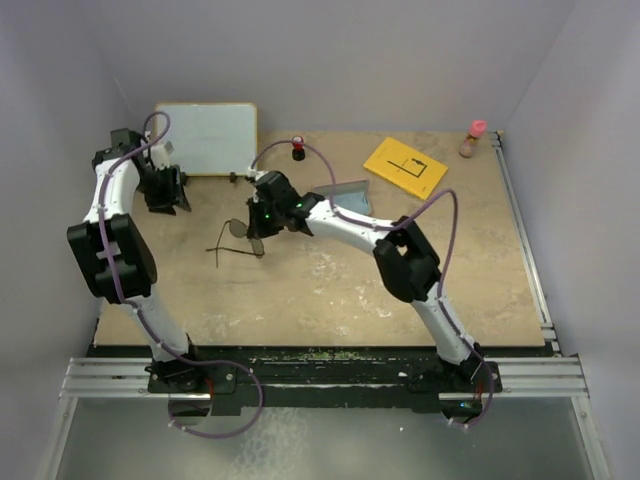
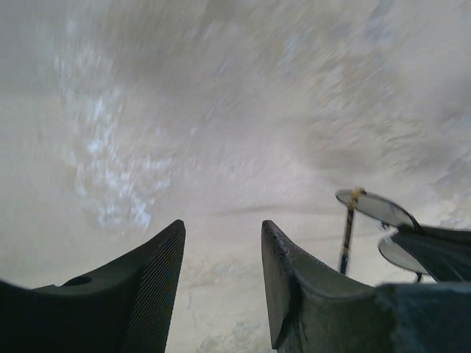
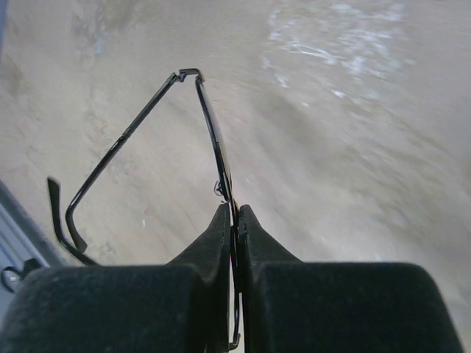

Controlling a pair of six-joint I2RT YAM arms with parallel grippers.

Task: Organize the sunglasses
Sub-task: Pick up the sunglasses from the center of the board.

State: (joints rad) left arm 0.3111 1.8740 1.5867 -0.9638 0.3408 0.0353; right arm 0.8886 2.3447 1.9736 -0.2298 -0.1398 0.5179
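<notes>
The sunglasses (image 1: 238, 232) are thin, dark and wire-framed, left of the table's middle. My right gripper (image 1: 258, 222) is shut on their front frame. In the right wrist view the gripper (image 3: 235, 209) pinches the lens rim edge-on. The frame (image 3: 213, 140) runs up from the jaws, and one temple arm is folded out to the left. My left gripper (image 1: 170, 200) is open and empty, further left near the white board. In the left wrist view its fingers (image 2: 221, 228) stand apart over bare table. The sunglasses (image 2: 372, 207) and a right finger (image 2: 441, 246) show at the right.
A white board (image 1: 205, 138) lies at the back left. An open grey box with a light blue inside (image 1: 345, 192) lies behind the right arm. A yellow square (image 1: 405, 167), a small red-topped object (image 1: 297, 148) and a pink-capped bottle (image 1: 474, 138) stand along the back. The pinkish-brown case is out of view.
</notes>
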